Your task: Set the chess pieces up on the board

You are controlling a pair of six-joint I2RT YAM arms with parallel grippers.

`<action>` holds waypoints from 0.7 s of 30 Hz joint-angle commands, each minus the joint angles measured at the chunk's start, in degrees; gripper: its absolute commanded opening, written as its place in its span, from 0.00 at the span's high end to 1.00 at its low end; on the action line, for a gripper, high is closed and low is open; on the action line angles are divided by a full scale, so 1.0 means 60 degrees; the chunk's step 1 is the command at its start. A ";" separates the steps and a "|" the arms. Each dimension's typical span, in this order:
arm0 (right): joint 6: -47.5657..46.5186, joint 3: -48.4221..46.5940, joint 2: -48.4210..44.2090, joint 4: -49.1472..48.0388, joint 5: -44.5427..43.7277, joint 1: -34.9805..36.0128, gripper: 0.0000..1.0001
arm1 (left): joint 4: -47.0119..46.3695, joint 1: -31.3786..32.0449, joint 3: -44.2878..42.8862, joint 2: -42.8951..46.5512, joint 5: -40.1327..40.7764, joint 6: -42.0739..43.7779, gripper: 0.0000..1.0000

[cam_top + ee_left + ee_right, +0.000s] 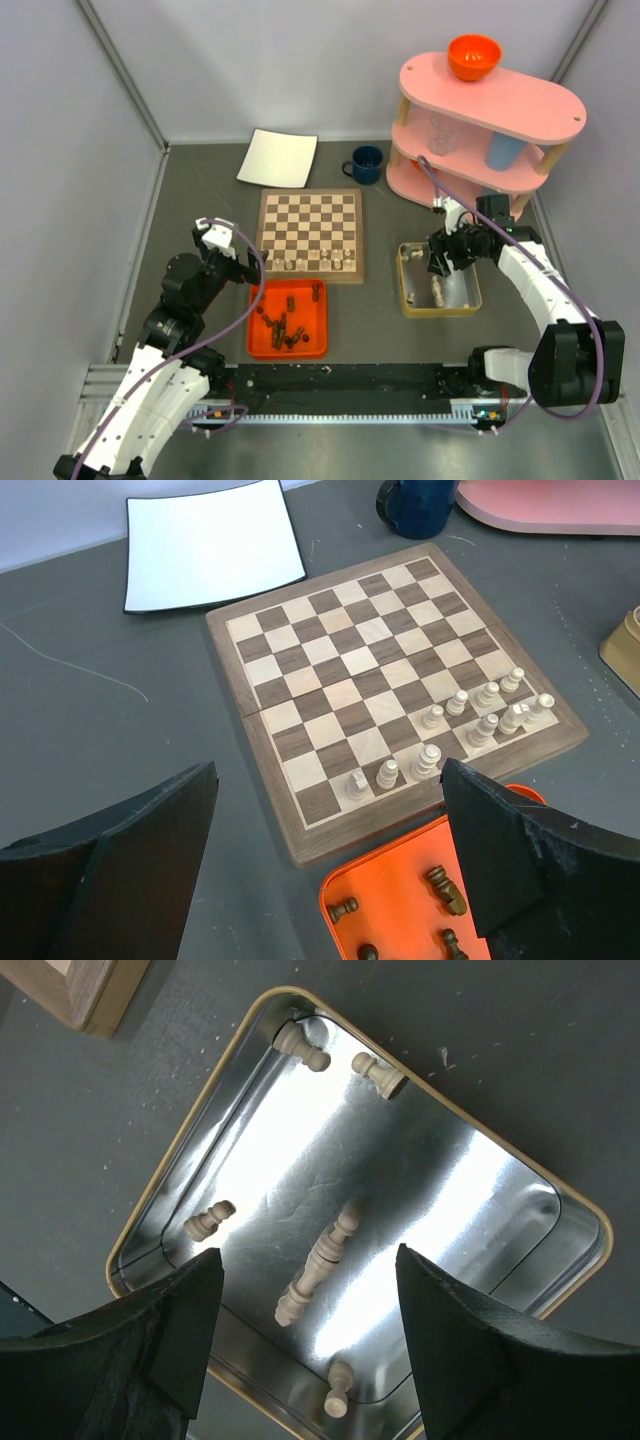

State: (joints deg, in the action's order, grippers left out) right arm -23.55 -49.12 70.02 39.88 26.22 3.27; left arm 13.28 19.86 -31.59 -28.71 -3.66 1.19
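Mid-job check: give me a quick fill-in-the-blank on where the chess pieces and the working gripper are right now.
1. The dark chess pieces lie in the ___ tray.
2. The ___ gripper hangs with jaws apart over the metal tray, where pale pieces lie.
3. The mug by the chessboard's far corner is ___.
4. The pink shelf carries an orange ___ on top.

Missing words: orange; right; blue; bowl.
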 commanded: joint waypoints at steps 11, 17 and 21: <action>0.0043 0.0409 -0.1093 -0.0758 0.0113 -0.0061 0.28 | -0.0382 -0.0058 -0.0096 -0.0049 -0.0254 -0.0096 0.01; 0.0073 0.0453 -0.1108 -0.0758 0.0171 -0.0208 0.28 | -0.0382 -0.0058 -0.0110 -0.0064 -0.0283 -0.0125 0.01; 0.0029 0.0497 -0.1079 -0.0743 0.0259 -0.0222 0.28 | -0.0382 -0.0058 -0.0110 -0.0093 -0.0342 -0.0111 0.01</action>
State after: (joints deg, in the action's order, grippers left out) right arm -23.38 -46.85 64.86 37.30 26.24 2.33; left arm 13.32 19.86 -31.57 -29.04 -4.71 1.17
